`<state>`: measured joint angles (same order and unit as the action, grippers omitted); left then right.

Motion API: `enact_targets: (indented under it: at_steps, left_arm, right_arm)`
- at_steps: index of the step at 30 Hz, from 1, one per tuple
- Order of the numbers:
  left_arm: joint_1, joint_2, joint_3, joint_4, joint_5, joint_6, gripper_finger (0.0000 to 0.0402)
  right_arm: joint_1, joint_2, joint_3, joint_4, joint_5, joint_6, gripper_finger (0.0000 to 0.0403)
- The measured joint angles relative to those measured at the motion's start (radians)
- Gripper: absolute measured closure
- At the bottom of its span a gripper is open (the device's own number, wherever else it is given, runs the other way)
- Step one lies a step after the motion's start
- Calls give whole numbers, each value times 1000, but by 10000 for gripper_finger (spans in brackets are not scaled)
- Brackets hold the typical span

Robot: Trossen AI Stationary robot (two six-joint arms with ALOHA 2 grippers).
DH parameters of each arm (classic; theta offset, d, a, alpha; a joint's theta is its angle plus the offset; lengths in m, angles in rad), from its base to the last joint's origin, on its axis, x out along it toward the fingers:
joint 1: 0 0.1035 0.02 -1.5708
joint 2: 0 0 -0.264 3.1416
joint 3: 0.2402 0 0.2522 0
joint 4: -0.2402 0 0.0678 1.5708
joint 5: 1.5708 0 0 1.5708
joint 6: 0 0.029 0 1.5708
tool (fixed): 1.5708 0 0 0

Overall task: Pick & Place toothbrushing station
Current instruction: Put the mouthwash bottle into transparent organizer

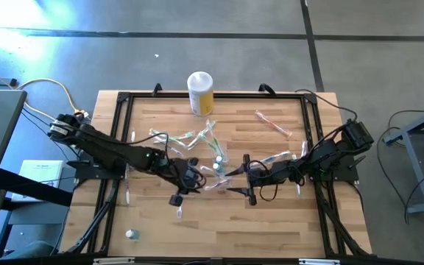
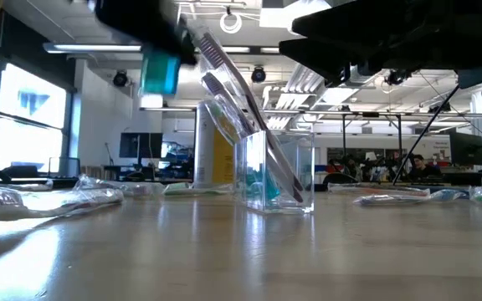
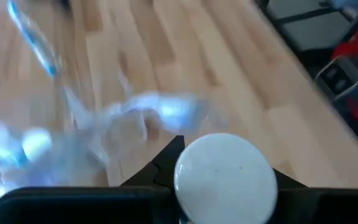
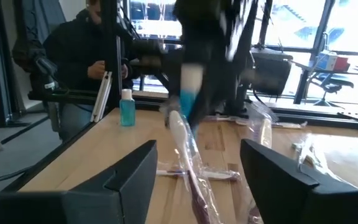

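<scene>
Left arm reaching inward to table centre, left gripper (image 1: pixel 185 184) raised, right gripper (image 1: pixel 243 179) facing it, fingers (image 4: pixel 129 174) spread

Bright window glare, motion blur in both wrist views.

no readable text, labels, brands or numbers, yellow canister's (image 1: pixel 200 93) print illegible

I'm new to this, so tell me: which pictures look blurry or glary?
Left wrist view: the wrapped toothbrushes smear with blur. Low view: sheen on the table, cup sharp. High view: bright glare on the floor at top left. Right wrist view: dark arm ahead blurred.
</scene>
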<state>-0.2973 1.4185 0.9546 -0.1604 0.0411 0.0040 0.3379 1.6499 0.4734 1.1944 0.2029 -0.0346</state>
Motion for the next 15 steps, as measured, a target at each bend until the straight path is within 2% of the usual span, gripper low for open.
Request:
enact_targets:
  at_steps: [3,7,12,15]
  left_arm:
    - [-44,-5,141,-163,-50,14,330]
    - [-114,-6,319,-298,-164,18,330]
    - [-174,-6,482,-335,-317,51,329]
    - [-175,-4,510,-280,-365,81,329]
  right_arm:
    - [18,-10,0,-5,3,-40,192]
    - [43,-45,8,-15,18,-68,198]
    - [77,-104,54,-71,83,-100,198]
    - [93,-118,123,-165,114,-153,198]
